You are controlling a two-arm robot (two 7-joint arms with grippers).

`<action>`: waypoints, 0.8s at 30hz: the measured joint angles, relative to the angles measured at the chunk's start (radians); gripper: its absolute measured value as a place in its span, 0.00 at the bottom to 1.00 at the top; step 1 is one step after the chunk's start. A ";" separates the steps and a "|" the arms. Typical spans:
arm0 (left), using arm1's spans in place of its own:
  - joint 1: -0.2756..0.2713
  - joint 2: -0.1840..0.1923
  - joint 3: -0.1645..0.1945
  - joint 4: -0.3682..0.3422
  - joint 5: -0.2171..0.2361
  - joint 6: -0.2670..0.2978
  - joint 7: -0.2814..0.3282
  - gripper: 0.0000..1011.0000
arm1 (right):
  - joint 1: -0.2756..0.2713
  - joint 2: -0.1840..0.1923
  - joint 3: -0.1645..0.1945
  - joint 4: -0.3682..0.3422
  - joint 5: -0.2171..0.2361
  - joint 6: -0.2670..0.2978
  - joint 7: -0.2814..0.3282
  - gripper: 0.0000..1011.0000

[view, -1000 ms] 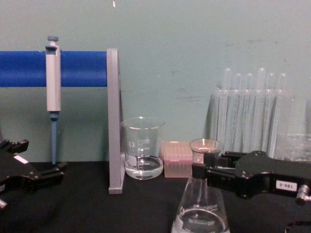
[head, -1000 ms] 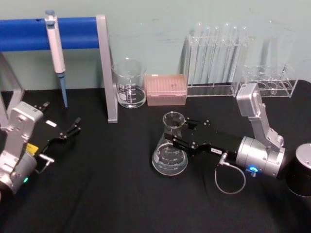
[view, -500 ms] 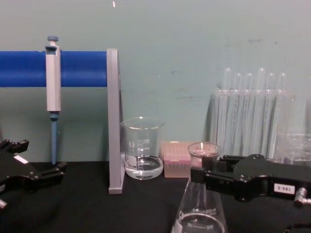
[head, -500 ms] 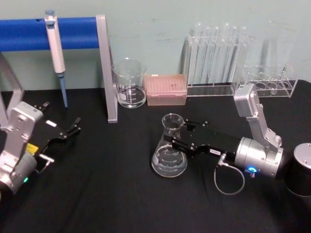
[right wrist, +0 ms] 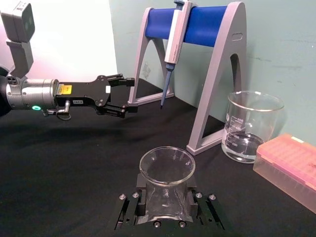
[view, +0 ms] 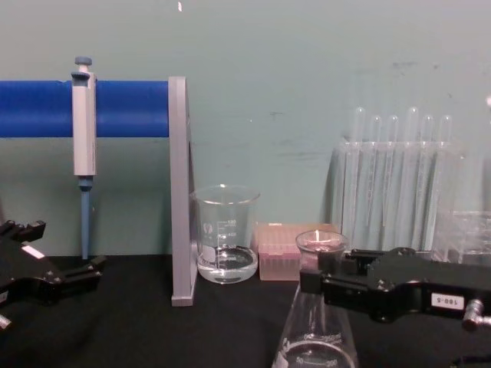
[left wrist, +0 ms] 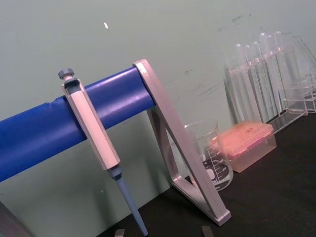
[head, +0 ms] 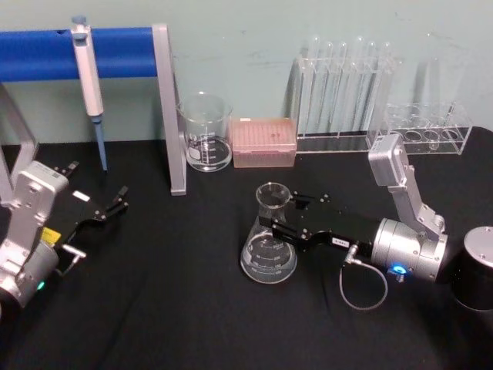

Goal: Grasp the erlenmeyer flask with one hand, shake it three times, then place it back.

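- Since the erlenmeyer flask [head: 268,247] is held only by its neck, slip is my main worry. It's upright mid-table [head: 177,308], with the right gripper [head: 279,212] clamped just under the flared rim, one finger on each side.
- Base on the table or off it?
- Can't tell. Head view reads as resting, but chest view cuts the base off.
- Failure modes?
- Smooth glass, thin contact. A hard shake could let the neck twist or slide in the jaws. The rim might catch it, might not. The wide base is the heavy end, so it'll want to swing.
- Contents?
- Can't tell if there's liquid in it. The mouth is open, so anything inside could slosh out.
- Put-down?
- If it comes down tilted it lands on the base edge. Release then and it could tip.
- Neighbours?
- Beaker [head: 206,139] and pink tip box [head: 264,142] stand behind it, apart but near. Test tube rack [head: 343,92] is back right, pipette stand post [head: 171,116] back left. A wide sweep toward the wall could clip them.
- Other arm?
- Left gripper [head: 115,202] is parked at the table's left side, fingers apart, well away from the flask. No risk there.
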 joint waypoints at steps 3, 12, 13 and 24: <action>0.000 0.000 0.000 0.000 0.000 0.000 0.000 0.99 | 0.002 0.001 -0.002 0.001 -0.002 0.003 -0.001 0.44; 0.000 0.000 0.000 0.000 0.000 0.000 0.000 0.99 | 0.004 0.002 -0.004 0.001 -0.009 0.008 -0.008 0.44; 0.000 0.000 0.000 0.000 0.000 0.000 0.000 0.99 | 0.004 0.002 -0.004 0.001 -0.009 0.008 -0.008 0.44; 0.000 0.000 0.000 0.000 0.000 0.000 0.000 0.99 | 0.004 0.002 -0.004 0.001 -0.009 0.008 -0.007 0.44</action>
